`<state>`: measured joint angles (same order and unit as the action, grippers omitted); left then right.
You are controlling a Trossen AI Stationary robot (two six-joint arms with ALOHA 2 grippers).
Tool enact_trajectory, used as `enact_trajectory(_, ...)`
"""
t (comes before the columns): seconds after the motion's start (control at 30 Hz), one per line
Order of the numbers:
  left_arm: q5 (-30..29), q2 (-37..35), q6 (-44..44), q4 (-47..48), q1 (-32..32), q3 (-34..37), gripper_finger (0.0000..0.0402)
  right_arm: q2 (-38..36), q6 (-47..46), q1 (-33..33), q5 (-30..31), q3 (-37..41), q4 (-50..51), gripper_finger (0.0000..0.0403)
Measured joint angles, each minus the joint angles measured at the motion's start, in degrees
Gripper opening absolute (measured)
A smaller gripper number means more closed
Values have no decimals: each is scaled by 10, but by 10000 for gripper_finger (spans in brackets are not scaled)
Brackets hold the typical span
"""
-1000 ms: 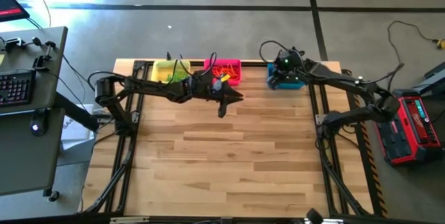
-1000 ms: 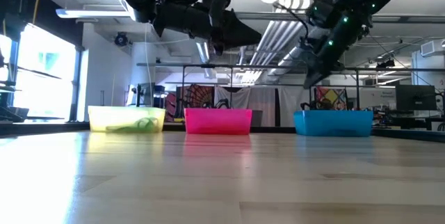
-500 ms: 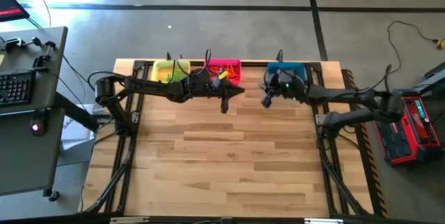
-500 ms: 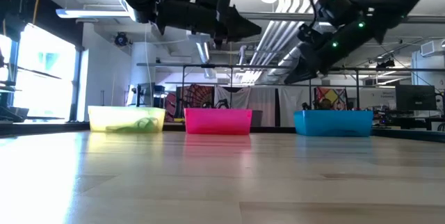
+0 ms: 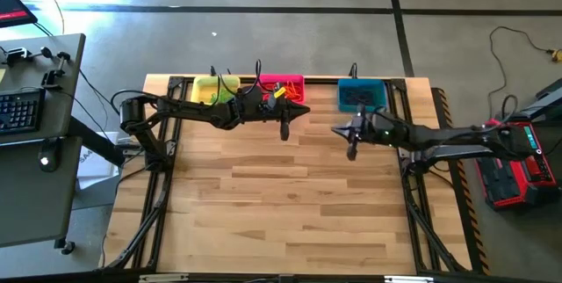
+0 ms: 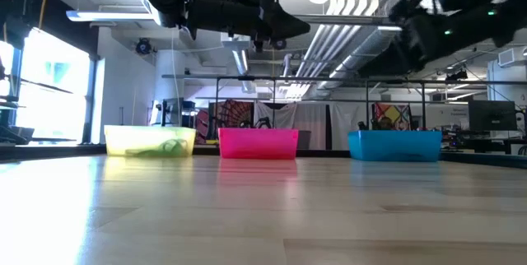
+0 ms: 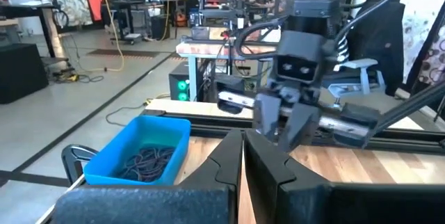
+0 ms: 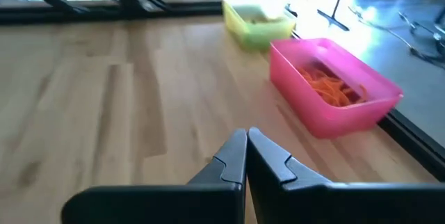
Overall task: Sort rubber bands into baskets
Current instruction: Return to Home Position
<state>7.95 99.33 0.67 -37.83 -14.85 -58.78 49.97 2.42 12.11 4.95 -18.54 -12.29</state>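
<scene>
1. The yellow basket (image 5: 211,90) stands at the counter's (image 5: 281,195) far edge, with green rubber bands (image 5: 223,97) inside.
2. The left claw (image 5: 283,135) hovers just in front of the pink basket (image 5: 285,88). Its fingers are pressed together and hold nothing. Orange rubber bands (image 8: 332,88) lie in that basket.
3. The right claw (image 5: 351,151) hangs over bare counter near the blue basket (image 5: 361,95), also pinched together and empty.
4. Dark rubber bands (image 7: 147,161) lie in the blue basket, apart from both claws.
</scene>
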Motion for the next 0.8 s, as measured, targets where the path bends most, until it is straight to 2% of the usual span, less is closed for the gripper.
enact_trajectory(0.53,-4,0,0,-11,-4,0,10,-273,-7,-29,-24,116,26,0)
enact_trajectory(0.8,-5,0,-21,-93,-20,58,10,-394,-19,-29,-63,148,70,0)
